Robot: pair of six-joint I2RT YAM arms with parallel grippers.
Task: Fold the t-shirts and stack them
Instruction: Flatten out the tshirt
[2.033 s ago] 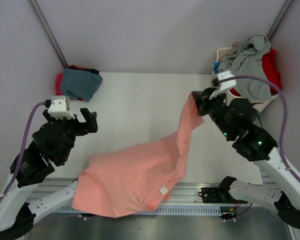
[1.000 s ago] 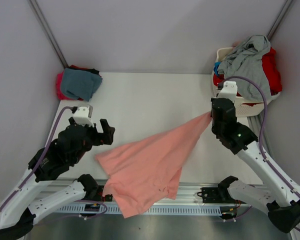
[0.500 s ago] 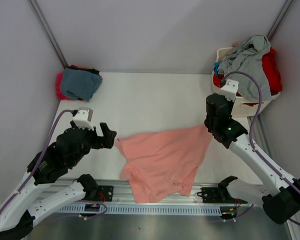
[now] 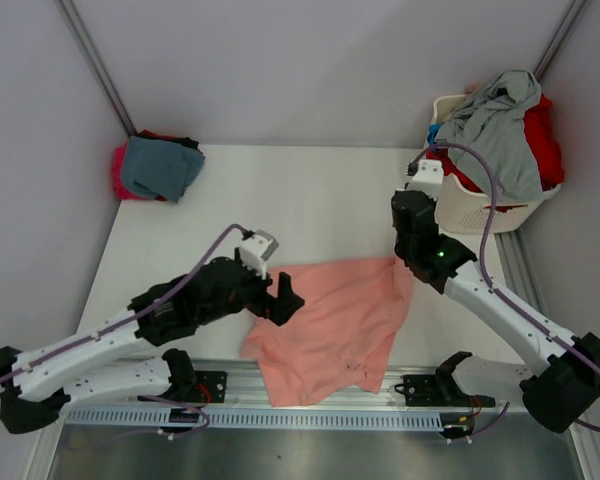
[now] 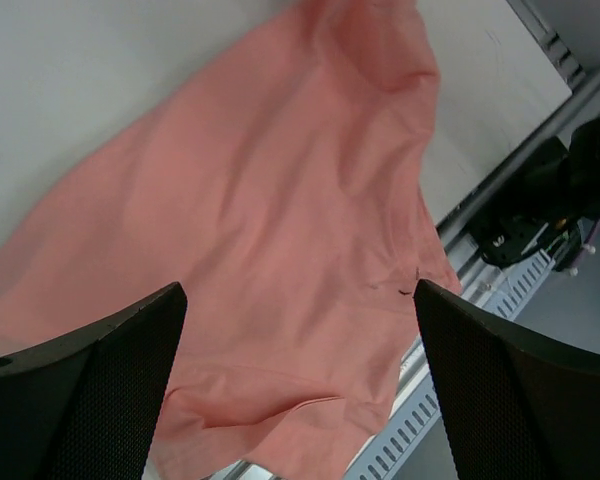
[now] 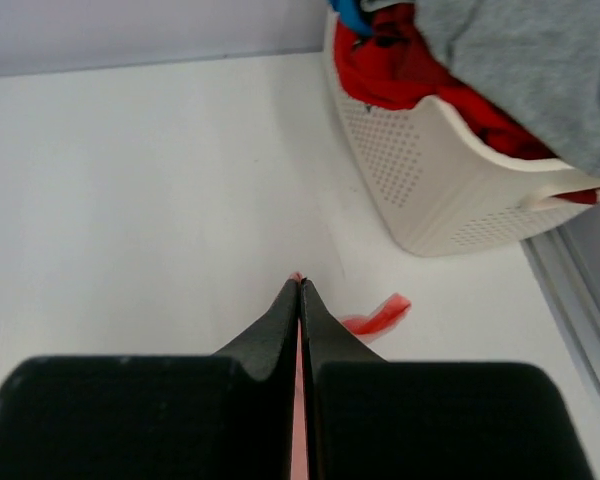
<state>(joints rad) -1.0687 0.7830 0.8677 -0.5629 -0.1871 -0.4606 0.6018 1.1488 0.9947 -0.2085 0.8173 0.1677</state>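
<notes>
The salmon-pink t-shirt (image 4: 330,318) lies crumpled on the table's near middle, its hem hanging over the front rail. My left gripper (image 4: 285,300) hovers open over its left part; in the left wrist view the shirt (image 5: 280,220) fills the space beneath the wide-open gripper (image 5: 300,400). My right gripper (image 4: 406,264) is shut on the shirt's far right corner, well above the table; in the right wrist view a thin pink strip shows between the closed gripper (image 6: 299,288). A folded teal t-shirt (image 4: 158,166) on a magenta one (image 4: 118,172) lies at the back left.
A white slotted laundry basket (image 4: 462,216) stands at the back right, heaped with a grey shirt (image 4: 500,125) and a red one (image 4: 540,135); it shows close in the right wrist view (image 6: 450,190). The metal front rail (image 4: 310,415) runs along the near edge.
The left arm has reached right over the shirt with its gripper open. The right gripper has moved lower, still holding the corner, and the shirt has settled onto the table.
</notes>
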